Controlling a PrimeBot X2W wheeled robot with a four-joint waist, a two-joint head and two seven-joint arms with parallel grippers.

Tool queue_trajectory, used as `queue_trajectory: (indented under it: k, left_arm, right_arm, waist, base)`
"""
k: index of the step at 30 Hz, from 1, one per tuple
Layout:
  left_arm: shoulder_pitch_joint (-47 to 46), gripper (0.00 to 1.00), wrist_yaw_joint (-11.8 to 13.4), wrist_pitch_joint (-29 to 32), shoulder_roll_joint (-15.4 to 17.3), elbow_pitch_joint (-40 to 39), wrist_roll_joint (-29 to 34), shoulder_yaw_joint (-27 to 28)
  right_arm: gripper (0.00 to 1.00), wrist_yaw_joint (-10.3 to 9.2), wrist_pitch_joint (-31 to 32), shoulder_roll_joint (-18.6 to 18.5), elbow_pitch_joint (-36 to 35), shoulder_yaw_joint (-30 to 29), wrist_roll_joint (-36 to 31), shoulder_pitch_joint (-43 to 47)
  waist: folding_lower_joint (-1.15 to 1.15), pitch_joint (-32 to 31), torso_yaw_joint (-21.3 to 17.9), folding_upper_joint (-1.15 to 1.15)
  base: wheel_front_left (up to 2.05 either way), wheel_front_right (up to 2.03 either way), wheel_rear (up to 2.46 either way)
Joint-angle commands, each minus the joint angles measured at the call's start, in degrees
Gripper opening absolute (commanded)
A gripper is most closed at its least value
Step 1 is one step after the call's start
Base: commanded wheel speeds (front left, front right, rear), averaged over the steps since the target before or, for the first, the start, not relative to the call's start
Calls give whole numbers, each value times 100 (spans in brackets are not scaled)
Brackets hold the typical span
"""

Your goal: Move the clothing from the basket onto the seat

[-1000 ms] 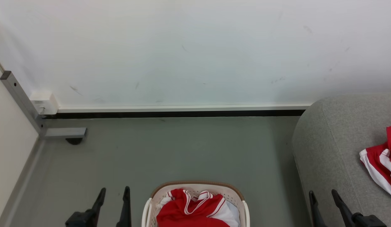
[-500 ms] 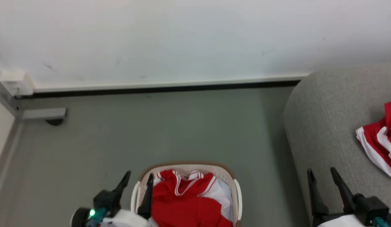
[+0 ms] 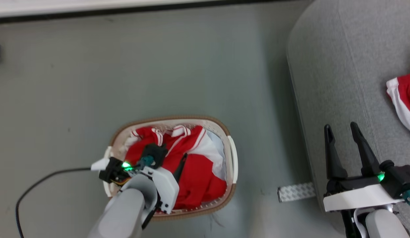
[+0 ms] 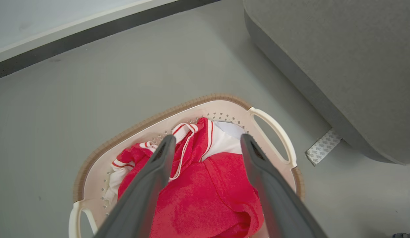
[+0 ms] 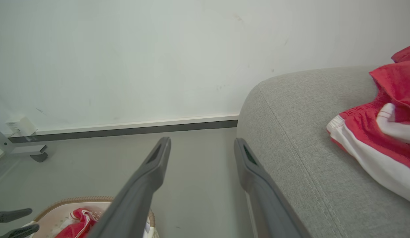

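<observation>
Two long dark fingers (image 4: 152,178) are fitted to the left gripper (image 4: 207,138) and the right gripper (image 3: 340,126). Behind each, a white housing (image 3: 356,198), a green light (image 3: 380,177) and a pale grey forearm (image 3: 125,211) are seen.

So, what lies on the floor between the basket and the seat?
Mostly bare grey floor; a pale patterned strip lies by the seat, apart from the basket. The head view shows it.

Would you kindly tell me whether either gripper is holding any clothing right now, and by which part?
Nothing is held. The left gripper is open over the clothing in the basket; the right gripper is open by the seat.
</observation>
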Motion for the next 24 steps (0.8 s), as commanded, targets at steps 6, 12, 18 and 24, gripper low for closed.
queue_trajectory:
  k: [6, 12, 18, 24]
  left_arm:
    - [-705, 100, -35, 395, 237, 805, 207, -246]
    - [-1190, 100, -50, 707, 403, 1447, 42, -339]
    - [-1607, 100, -52, 810, 673, 1827, 24, -457]
    - [-1916, 100, -47, 815, 910, 2073, 57, -505]
  right_arm:
    - [100, -13, 2, 2, -336, 65, 102, -271]
    - [100, -13, 2, 3, -576, 107, 165, -367]
    - [100, -13, 2, 2, -801, 216, 235, -478]
    - [100, -13, 2, 3, -974, 322, 304, -518]
  waist:
    - [-2, 1142, -466, 0]
    - [-2, 1657, -569, 0]
    - [-2, 2126, -703, 0]
    - [-2, 2546, -880, 0]
  base:
    - [0, 0, 0]
    - [0, 0, 0]
    - [0, 0, 0]
    - [0, 0, 0]
